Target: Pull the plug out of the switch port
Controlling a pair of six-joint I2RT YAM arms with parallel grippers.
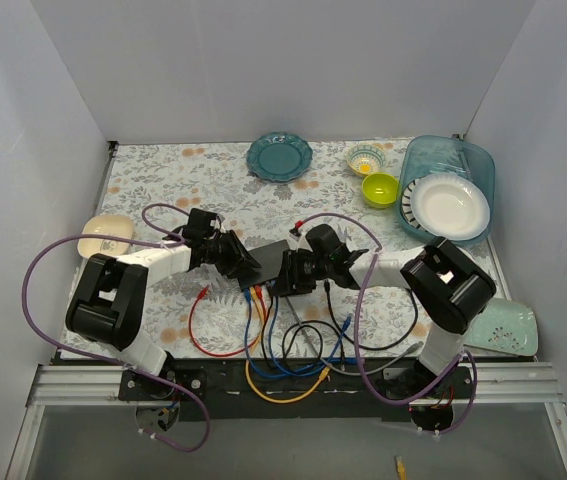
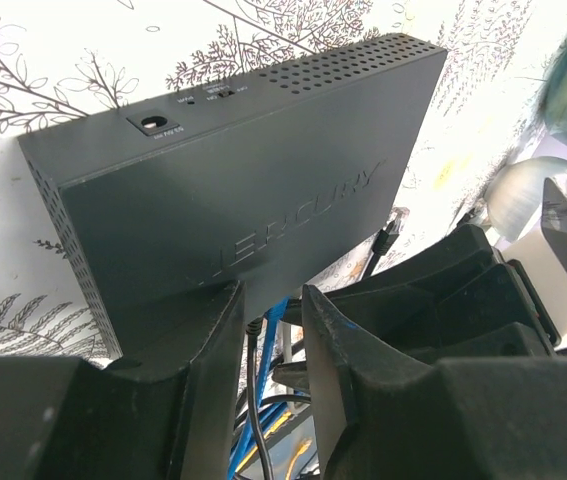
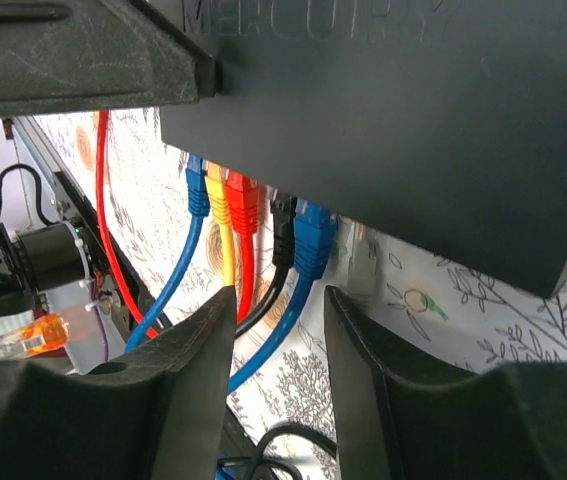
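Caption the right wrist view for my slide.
Open right gripper facing the row of five coloured plugs seated in the black switch.

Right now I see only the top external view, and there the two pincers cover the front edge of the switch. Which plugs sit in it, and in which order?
Observer: The right wrist view shows five plugs in a row in the switch. From left to right they are the left blue plug, yellow plug, red plug, black plug and right blue plug.
Operator: Does my right pincer hold one of them?
Observer: No. The right pincer is open and sits just below the plugs. The right blue plug's cable runs down through the gap between its fingers.
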